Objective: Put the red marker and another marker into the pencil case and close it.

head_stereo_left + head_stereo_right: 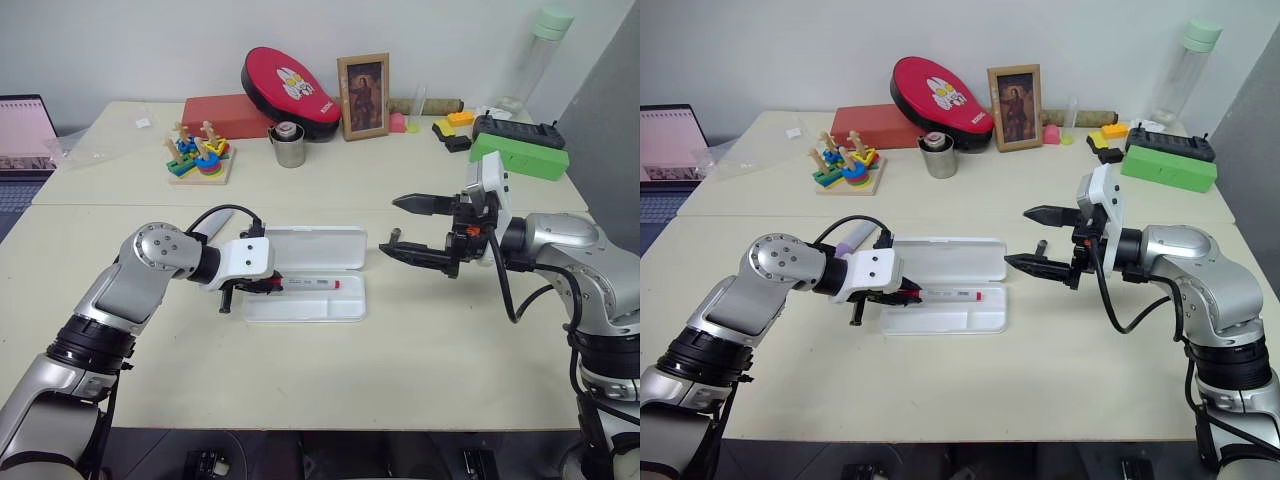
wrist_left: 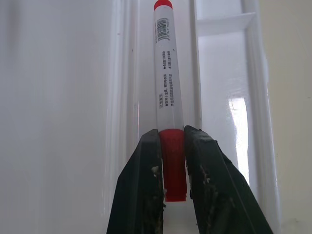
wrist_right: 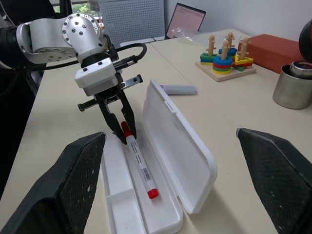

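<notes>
Left gripper [image 3: 124, 127] is clamped on the red marker [image 3: 140, 166], which is laid in the open pencil case [image 3: 161, 146]; release is called for next. Right gripper [image 1: 410, 227] is held wide beside the case. Beyond the lid, another marker [image 3: 179, 89] is yet to be fetched.

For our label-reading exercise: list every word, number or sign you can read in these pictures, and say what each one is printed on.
None can be read.
Red marker: a barcode and lines of small print on the barrel, too small to read.
Red pad at the back of the table: a white cartoon picture and a short printed mark, too blurred to read.
Laptop screen: pinkish, any text too blurred to read.
</notes>
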Tool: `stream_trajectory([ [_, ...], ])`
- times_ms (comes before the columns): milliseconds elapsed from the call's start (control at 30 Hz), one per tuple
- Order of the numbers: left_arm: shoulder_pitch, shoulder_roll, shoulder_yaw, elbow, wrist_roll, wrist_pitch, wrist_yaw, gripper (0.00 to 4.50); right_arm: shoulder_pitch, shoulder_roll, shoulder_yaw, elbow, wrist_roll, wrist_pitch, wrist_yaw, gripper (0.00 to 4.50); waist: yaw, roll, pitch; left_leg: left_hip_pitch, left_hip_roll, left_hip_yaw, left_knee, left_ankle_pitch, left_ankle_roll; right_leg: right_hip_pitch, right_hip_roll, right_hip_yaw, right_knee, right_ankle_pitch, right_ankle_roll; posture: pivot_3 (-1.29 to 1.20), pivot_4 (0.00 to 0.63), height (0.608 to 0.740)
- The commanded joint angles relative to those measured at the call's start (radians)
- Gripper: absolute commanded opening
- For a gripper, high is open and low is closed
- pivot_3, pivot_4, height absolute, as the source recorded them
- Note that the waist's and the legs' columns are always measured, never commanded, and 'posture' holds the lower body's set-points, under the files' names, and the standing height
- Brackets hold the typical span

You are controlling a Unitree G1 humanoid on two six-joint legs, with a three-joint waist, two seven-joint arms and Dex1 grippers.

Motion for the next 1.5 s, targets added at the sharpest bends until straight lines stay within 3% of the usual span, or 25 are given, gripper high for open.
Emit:
stream_trajectory([
  [33, 0.010, -0.007, 0.044, -0.071, -0.042, 0.058, -0.003, 1.33, -0.004, 0.000, -0.011, -0.025, 0.017, -0.013, 0.002, 4.50, 0.000, 0.000, 0.000, 0.000, 0.000, 0.000, 0.000, 0.000, 0.000, 0.000, 0.000, 0.000, 0.000, 0.000, 0.000, 0.00, 0.150, 0.740],
  [233, 0.044, -0.010, 0.087, -0.142, -0.074, 0.112, 0.036, 2.50, -0.020, 0.011, -0.002, -0.008, 0.023, -0.021, 0.017, 4.50, -0.001, 0.000, 0.000, 0.000, 0.000, 0.000, 0.000, 0.000, 0.000, 0.000, 0.000, 0.000, 0.000, 0.000, 0.000, 0.00, 0.150, 0.740],
  [367, 0.033, -0.075, 0.238, -0.278, -0.317, 0.354, 0.083, 3.08, -0.048, 0.026, 0.000, 0.015, 0.028, -0.029, 0.032, 4.50, 0.000, 0.000, 0.000, 0.000, 0.000, 0.000, 0.000, 0.000, 0.000, 0.000, 0.000, 0.000, 0.000, 0.000, 0.000, 0.00, 0.150, 0.740],
  [500, -0.030, -0.157, 0.456, -0.283, -0.413, 0.520, 0.321, 3.74, -0.108, 0.075, -0.027, 0.036, 0.065, -0.030, 0.010, 4.50, -0.001, 0.000, 0.000, 0.000, 0.000, -0.001, 0.001, 0.000, 0.000, 0.001, 0.000, -0.001, 0.001, 0.000, 0.001, 0.00, 0.150, 0.740],
  [633, -0.035, -0.166, 0.580, -0.220, -0.370, 0.574, 0.521, 4.48, -0.167, 0.128, -0.026, 0.074, 0.062, -0.040, -0.033, 4.50, -0.011, 0.000, 0.000, 0.002, 0.000, -0.002, 0.002, 0.000, 0.000, 0.002, 0.000, -0.001, 0.001, -0.001, 0.002, 0.00, 0.150, 0.740],
  [867, 0.072, -0.112, 0.630, -0.081, -0.284, 0.525, 0.635, 4.49, -0.217, 0.188, 0.009, 0.123, 0.033, -0.068, -0.043, 4.50, -0.020, 0.000, 0.000, 0.002, 0.000, -0.002, 0.001, 0.000, 0.000, 0.002, 0.000, -0.001, 0.001, 0.000, 0.000, 0.00, 0.150, 0.740],
  [1000, 0.124, -0.131, 0.612, 0.103, -0.242, 0.439, 0.657, 4.49, -0.229, 0.217, 0.039, 0.138, 0.021, -0.080, -0.040, 4.50, -0.020, 0.000, 0.000, 0.003, 0.000, -0.002, 0.000, 0.000, 0.000, 0.002, 0.000, -0.001, 0.001, 0.000, 0.000, 0.00, 0.150, 0.740],
  [1233, 0.059, -0.169, 0.529, 0.410, -0.170, 0.281, 0.649, 4.49, -0.227, 0.223, 0.065, 0.125, 0.010, -0.080, -0.045, 4.50, -0.010, 0.000, 0.000, 0.003, 0.000, -0.002, 0.000, 0.000, 0.000, 0.002, 0.000, -0.001, 0.001, 0.000, 0.000, 0.00, 0.150, 0.740],
  [1500, -0.022, -0.189, 0.477, 0.565, -0.144, 0.194, 0.605, 4.49, -0.210, 0.209, 0.055, 0.093, 0.010, -0.064, -0.056, 4.50, -0.002, 0.000, 0.000, 0.003, 0.000, -0.002, 0.000, 0.000, 0.000, 0.002, 0.000, -0.001, 0.001, 0.000, 0.000, 0.00, 0.150, 0.740],
])
